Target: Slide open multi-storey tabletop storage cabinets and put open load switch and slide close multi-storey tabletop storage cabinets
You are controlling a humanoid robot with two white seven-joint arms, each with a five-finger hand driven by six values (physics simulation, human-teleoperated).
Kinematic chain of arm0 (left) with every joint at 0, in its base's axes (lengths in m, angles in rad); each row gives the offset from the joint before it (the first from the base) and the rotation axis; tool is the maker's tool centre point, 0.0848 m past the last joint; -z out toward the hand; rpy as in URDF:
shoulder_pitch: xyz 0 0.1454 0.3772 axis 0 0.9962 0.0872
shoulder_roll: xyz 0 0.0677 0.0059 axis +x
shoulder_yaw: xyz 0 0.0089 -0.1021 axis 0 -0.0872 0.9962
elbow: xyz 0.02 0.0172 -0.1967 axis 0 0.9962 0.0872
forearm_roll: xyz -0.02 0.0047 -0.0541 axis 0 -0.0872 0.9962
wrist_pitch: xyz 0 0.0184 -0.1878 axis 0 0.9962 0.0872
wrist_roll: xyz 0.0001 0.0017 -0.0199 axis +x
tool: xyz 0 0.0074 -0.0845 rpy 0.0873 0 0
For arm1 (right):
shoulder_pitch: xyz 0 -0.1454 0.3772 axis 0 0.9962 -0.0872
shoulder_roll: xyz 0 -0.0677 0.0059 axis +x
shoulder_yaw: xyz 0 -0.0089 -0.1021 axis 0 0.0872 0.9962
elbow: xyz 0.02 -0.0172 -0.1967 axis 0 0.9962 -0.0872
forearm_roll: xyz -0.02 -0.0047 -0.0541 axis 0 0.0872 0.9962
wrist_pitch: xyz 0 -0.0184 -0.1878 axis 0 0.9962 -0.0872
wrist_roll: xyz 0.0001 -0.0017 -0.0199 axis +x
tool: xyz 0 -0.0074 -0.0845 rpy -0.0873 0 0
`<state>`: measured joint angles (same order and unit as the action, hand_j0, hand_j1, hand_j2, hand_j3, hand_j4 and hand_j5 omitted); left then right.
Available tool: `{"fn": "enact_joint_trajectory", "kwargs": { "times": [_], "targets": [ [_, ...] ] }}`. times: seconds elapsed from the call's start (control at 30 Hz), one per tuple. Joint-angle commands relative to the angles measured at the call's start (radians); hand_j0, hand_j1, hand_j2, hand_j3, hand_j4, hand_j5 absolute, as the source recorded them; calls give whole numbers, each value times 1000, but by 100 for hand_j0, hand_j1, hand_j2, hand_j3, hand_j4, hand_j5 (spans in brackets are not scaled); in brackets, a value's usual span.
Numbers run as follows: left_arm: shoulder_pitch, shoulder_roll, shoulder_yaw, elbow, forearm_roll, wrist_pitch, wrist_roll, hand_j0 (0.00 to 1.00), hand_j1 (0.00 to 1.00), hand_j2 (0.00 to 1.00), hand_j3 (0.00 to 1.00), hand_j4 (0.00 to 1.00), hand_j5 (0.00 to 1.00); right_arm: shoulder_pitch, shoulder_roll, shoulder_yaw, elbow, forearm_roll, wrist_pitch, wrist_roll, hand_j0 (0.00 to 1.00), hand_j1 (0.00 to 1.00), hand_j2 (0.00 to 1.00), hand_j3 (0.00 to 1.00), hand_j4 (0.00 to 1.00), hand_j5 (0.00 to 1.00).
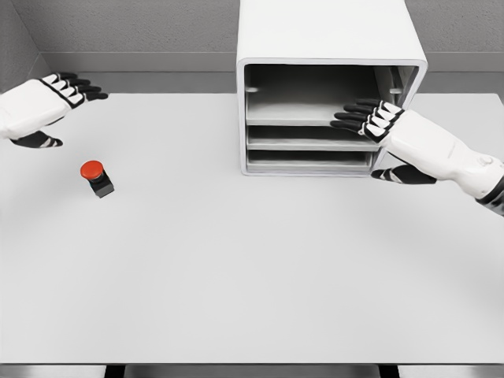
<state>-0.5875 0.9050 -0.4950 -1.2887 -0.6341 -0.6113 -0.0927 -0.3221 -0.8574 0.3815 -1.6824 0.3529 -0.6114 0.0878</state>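
Note:
A white storage cabinet (331, 47) stands at the back of the table, its front showing three stacked shelves or drawers (307, 146). My right hand (364, 120) is in front of the cabinet's right side, fingers spread and reaching over the middle level, holding nothing. A small switch with a red round button on a black base (96, 177) sits on the table at the left. My left hand (59, 98) hovers at the far left edge, above and behind the switch, fingers relaxed and empty.
The white table (252, 268) spreads wide in front of the cabinet. A grey wall runs behind it. The table's front edge lies near the bottom of the view.

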Motion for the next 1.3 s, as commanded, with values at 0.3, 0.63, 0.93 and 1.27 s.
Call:
{"fn": "enact_joint_trajectory", "kwargs": {
  "times": [0.3, 0.63, 0.93, 1.27],
  "targets": [
    [9, 37, -42, -9, 5, 0, -1, 100, 100, 100, 100, 100, 100, -81, 14, 36, 10, 78, 1, 121, 100, 100, 100, 100, 100, 100],
    [28, 66, -96, -9, 10, 0, -1, 100, 100, 100, 100, 100, 100, -276, 199, 69, 153, 72, 1, 471, 100, 100, 100, 100, 100, 100],
    [29, 55, -125, -7, 28, 0, 4, 100, 100, 100, 100, 100, 100, -388, 273, 103, 308, 74, 1, 501, 100, 100, 100, 100, 100, 100],
    [26, 48, -168, 0, 48, 0, 5, 95, 95, 95, 95, 95, 95, -442, 337, 126, 369, 77, 1, 523, 100, 100, 100, 100, 100, 100]
  ]
}}
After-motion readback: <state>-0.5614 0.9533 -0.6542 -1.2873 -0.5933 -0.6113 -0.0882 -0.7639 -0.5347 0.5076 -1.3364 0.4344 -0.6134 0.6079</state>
